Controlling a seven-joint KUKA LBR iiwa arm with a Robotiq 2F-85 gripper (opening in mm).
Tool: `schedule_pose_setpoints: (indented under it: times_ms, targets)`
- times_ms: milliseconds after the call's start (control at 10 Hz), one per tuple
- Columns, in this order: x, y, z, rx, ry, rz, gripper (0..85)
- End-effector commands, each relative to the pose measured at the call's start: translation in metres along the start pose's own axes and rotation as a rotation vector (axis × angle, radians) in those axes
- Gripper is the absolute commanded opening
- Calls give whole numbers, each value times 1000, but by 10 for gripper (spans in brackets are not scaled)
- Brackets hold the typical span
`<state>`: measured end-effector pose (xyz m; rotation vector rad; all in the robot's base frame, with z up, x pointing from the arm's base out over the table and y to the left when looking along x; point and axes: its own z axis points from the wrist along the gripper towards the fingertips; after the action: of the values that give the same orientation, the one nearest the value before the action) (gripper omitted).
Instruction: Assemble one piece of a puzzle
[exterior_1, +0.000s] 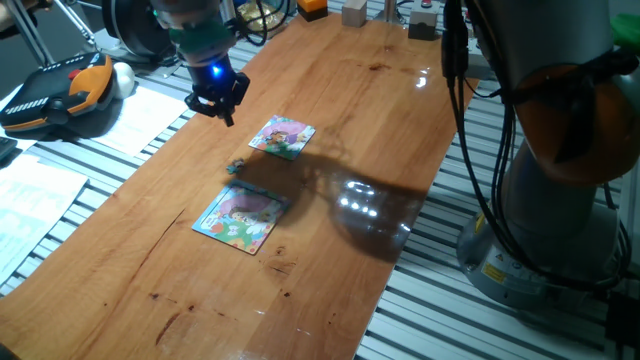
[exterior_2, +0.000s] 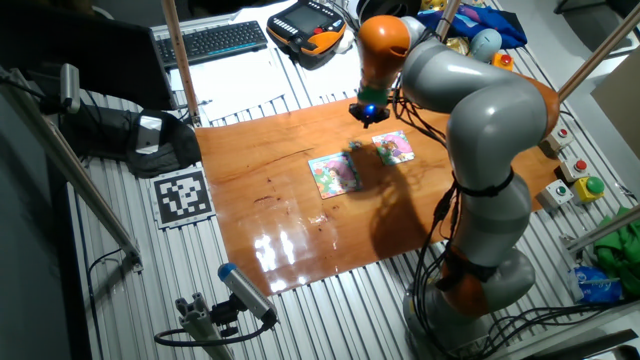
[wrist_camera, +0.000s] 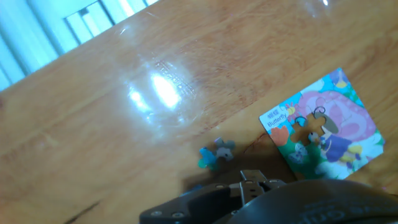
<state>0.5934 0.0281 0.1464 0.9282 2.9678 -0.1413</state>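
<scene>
Well, gripper (exterior_1: 222, 104) aloft, shut | holds nothing | piece (exterior_1: 236, 165) apart

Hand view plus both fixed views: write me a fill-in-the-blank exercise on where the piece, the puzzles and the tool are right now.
1. The piece lies loose on the wooden table, ___ the puzzle and the larger puzzle.
2. The tool hangs ___ the table, touching neither puzzle.
3. In the hand view, the printed label on the one puzzle in sight reads ___.

Missing words: between; above; Butterfly
</scene>
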Motion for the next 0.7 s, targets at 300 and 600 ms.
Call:
schedule_pose_setpoints:
  times_ms: [300, 600]
  targets:
    - [1, 6, 4, -26, 22, 191, 0]
    - [2, 8, 9, -33, 35, 179, 0]
